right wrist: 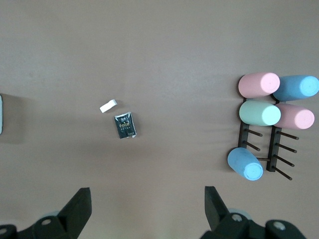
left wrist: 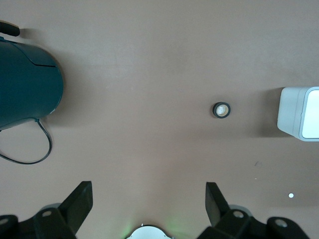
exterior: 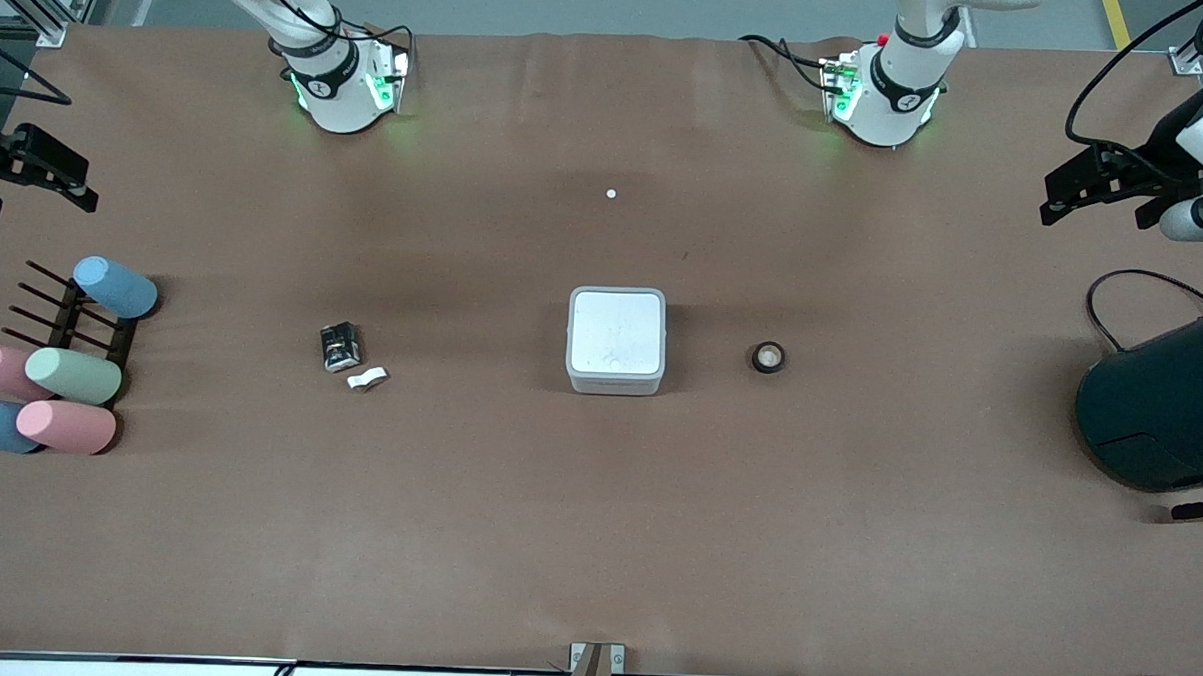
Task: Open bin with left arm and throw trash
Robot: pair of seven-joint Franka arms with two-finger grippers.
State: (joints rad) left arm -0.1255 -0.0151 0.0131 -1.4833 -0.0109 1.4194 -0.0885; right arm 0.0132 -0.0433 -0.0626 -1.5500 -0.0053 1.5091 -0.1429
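Observation:
The white bin (exterior: 616, 339) sits mid-table with its lid shut flat; it also shows in the left wrist view (left wrist: 299, 113). The black ring (exterior: 768, 357) lies beside it toward the left arm's end and shows in the left wrist view too (left wrist: 222, 109). The foil packet (exterior: 340, 347) and the white scrap (exterior: 367, 379) lie together toward the right arm's end; the right wrist view shows the packet (right wrist: 125, 125) and the scrap (right wrist: 108, 105). My left gripper (exterior: 1097, 200) (left wrist: 149, 191) hangs open and empty high over the left arm's end. My right gripper (exterior: 32, 173) (right wrist: 148, 196) hangs open and empty over the right arm's end.
A large dark teal cylinder (exterior: 1160, 398) with a black cable lies at the left arm's end, also in the left wrist view (left wrist: 25, 87). Several pastel cylinders on a black peg rack (exterior: 71, 330) sit at the right arm's end. A tiny white dot (exterior: 611, 193) lies near the bases.

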